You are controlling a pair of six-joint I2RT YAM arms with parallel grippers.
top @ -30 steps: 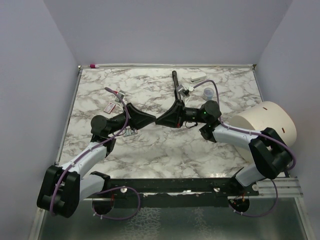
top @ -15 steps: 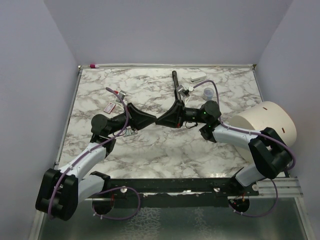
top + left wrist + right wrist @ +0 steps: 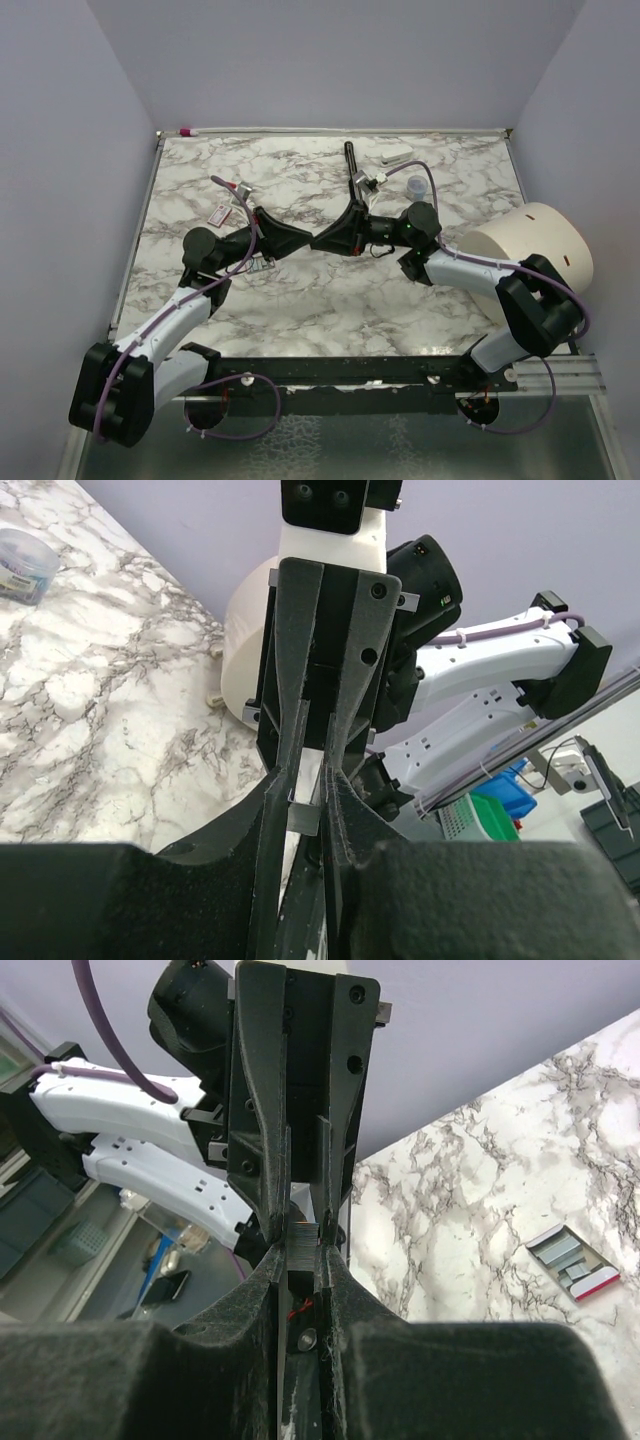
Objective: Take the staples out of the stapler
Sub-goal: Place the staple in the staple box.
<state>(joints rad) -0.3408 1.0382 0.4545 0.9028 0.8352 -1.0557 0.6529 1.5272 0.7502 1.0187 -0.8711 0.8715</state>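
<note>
The right gripper (image 3: 322, 240) is clamped on the staples (image 3: 303, 1232), a short grey metal strip with fine ridges across its face, held right at the fingertips. The left gripper (image 3: 303, 243) meets it tip to tip from the other side. Its jaws are nearly together, and a flat grey piece, seemingly the same strip, bridges the narrow gap between them, so it looks pinched there as well. Both pairs of fingers (image 3: 345, 810) are matte black with a grainy, foam-like surface, and they taper from broad wedge-shaped bases to thin blades. Behind them come black wrist housings, then smooth white arm shells with purple cables looped along them.

An open box of staples lies flat on the table (image 3: 400, 300), apart from both grippers and just beside the left forearm. It is a small white rectangle with one red end, and flat grey metal pieces show inside it.

The table top is glossy white marble with grey-brown veins, edged by a thin pale rim. A long thin black bar (image 3: 351, 165), a white block (image 3: 396, 153) and a little clear cup (image 3: 415, 185) sit toward the far side. A large cream cylinder (image 3: 535, 250) lies on its side at the right edge. Plain matte lilac walls (image 3: 330, 60) close in three sides.
</note>
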